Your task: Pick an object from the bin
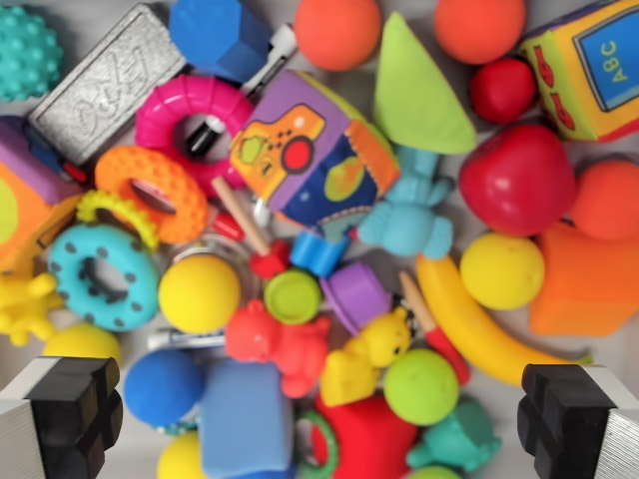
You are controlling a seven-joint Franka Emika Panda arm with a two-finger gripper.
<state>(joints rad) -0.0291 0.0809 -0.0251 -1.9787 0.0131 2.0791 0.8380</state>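
Bin contents fill your view; the bin's own walls are cut off. Your gripper (pixel 319 419) hangs released, 2 fingers (pixel 75 414) spread wide at 7 and 5 o'clock, holding nothing. You're choosing: between them lies a red bear (pixel 275 344). Descend centred, then close. Everything is blurred.

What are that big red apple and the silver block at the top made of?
The red apple looks like smooth, glossy plastic, going by its bright highlight. The silver block looks metallic or metal-coated, with a dull grey embossed face; the blur leaves it uncertain.
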